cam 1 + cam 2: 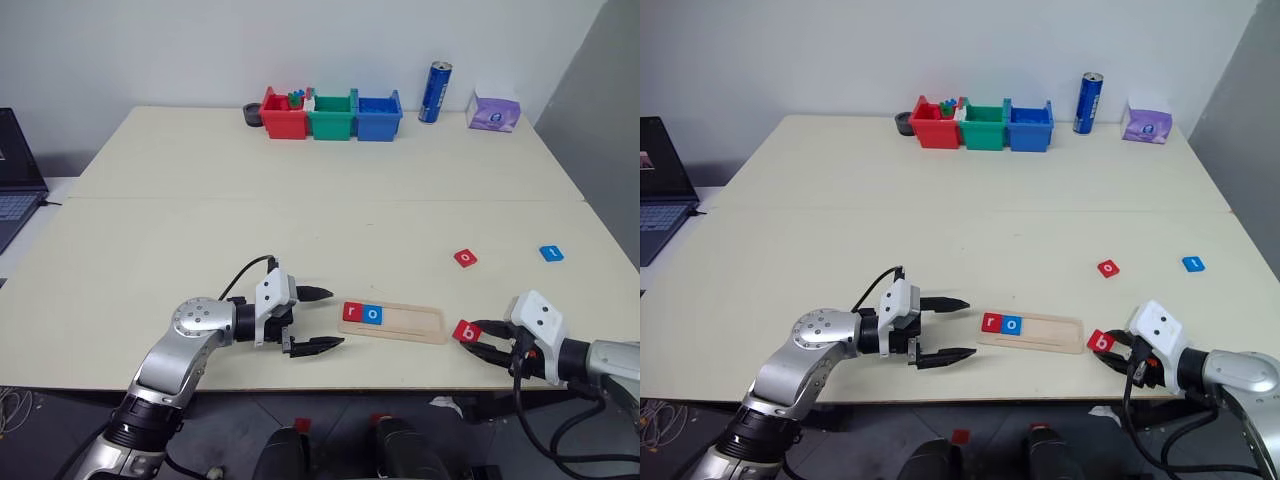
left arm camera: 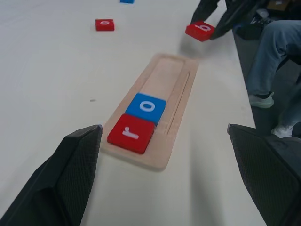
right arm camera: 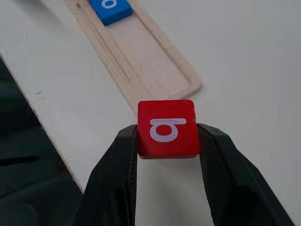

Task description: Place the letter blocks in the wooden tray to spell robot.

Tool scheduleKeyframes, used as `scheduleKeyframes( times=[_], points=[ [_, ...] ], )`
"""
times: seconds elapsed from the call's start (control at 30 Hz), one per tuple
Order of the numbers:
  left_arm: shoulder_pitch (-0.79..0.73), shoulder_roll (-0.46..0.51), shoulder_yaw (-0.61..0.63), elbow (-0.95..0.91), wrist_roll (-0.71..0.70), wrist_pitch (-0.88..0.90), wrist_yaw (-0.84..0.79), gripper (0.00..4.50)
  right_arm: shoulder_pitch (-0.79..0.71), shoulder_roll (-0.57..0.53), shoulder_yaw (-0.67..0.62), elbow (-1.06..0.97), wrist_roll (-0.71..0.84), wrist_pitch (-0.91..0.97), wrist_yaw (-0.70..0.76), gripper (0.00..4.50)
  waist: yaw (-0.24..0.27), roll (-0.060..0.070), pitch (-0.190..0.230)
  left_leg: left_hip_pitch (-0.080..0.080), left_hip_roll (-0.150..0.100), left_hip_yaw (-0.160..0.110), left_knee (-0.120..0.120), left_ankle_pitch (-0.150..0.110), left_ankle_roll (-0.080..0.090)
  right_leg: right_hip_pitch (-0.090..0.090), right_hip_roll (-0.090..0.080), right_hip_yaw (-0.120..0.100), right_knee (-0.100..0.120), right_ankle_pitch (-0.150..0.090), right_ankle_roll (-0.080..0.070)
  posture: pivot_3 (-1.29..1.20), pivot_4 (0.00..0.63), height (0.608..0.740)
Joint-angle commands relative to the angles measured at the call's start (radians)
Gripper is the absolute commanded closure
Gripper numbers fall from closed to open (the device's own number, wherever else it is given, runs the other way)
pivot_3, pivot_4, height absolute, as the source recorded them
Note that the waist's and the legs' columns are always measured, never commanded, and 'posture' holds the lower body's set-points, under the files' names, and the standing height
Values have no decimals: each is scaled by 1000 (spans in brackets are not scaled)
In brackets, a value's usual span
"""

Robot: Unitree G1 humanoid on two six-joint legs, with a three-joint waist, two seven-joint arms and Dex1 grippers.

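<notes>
The right gripper is closed on the red "b" block, one finger on each side edge, and holds it just off the right end of the wooden tray, near the table's near edge. The left gripper stands wide open and empty just left of the tray, its fingers pointing toward it.

Tray contents: the red "r" block fills the leftmost slot and the blue "o" block touches it on the right. The remaining groove is bare.

Step in hand: placing the third letter. The next move probably calls for setting the "b" down on the table just right of the tray and letting go. In the right wrist view the letter lies on its side, so the block may need a turn to read in line.

Still loose: a second red block and a blue block lie farther back to the right, well apart from the tray. The red one reads "o"; the blue one's letter is too small to read with confidence.
</notes>
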Motion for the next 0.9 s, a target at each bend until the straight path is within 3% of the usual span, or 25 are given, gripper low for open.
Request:
scheduleKeyframes(
  times=[0.03, 0.33, 0.63, 0.9],
  points=[
    [-15, 4, 8, 11, 12, -57, -4, 0, -52, -41, 43, 67, -52, -83, 6, 3039, -1, 0, 0, 0, 0, 0, 0, 0, 0, 0, 0, 0, 0, 0, 0, 0, 150, 740],
    [0, -4, 10, -4, -7, -110, -17, 0, -189, -125, 148, 293, -106, -260, 115, 3039, 9, -1, 0, -3, 0, 1, -1, 0, 0, -2, 0, 0, -1, -1, 0, 0, 150, 740],
    [1, -12, -1, 16, 3, -106, -15, 0, -206, -176, 87, 308, -89, -287, 154, 12, 11, -1, 1, -3, 1, 1, -1, 0, 1, -1, -1, -1, -1, -1, 0, 0, 150, 740],
    [10, -16, -1, 26, 9, -123, -17, 0, -26, -41, -74, 88, 49, -71, 15, 12, 12, -1, 0, -4, 1, -1, -1, 0, 0, -1, -1, -1, -1, -1, 0, 0, 150, 740]
  ],
)
